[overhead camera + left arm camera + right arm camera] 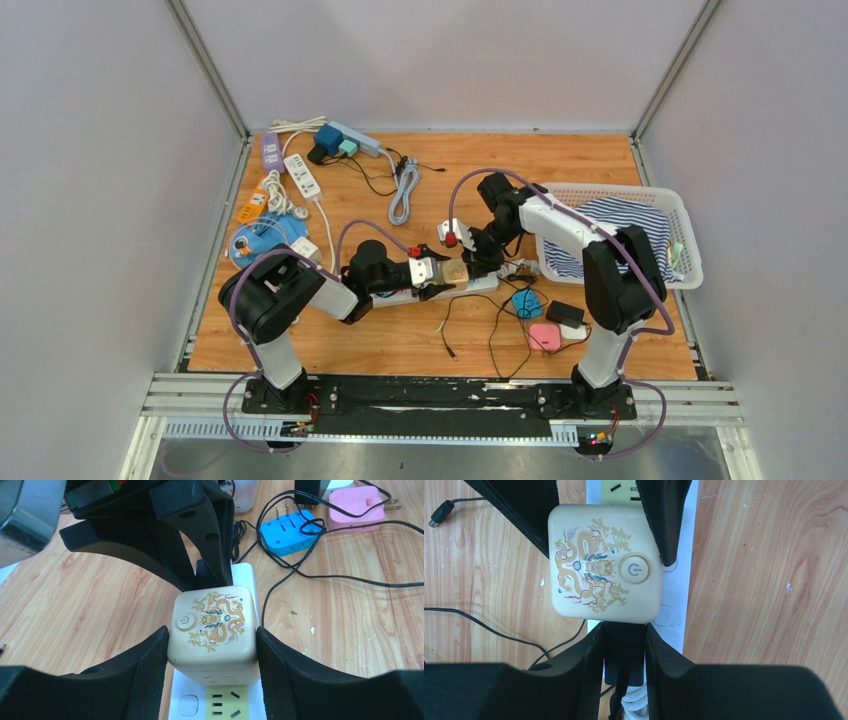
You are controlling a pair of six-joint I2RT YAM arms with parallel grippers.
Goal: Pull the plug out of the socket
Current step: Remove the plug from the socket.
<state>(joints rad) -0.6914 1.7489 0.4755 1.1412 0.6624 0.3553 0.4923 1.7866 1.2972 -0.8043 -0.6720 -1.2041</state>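
left gripper: jaws spread wide around the cream cube socket, mesh pads flat against its two opposite sides, no gap visible either side. reads as a grip on the cube.
cube has a dragon print and a round power button on the top face. it is over the white power strip, directly between the left fingers. whether it's plugged into the strip, just resting on it or held clear of it, can't tell.
right gripper: fingers pressed together on the black plug, pinching it from both sides. the plug is right at the fingertips, its front end butted against the cube's side face nearest the right gripper. prongs hidden, so can't tell how far it's seated.
the two grippers face each other nose to nose over the strip, cube and plug between them. right fingertips stop just short of the cube.
ahead of the left gripper, past the right one and off to the side: blue adapter and pink adapter on the wood table, thin black cable looping around them.
strip runs under both grippers along their common line.
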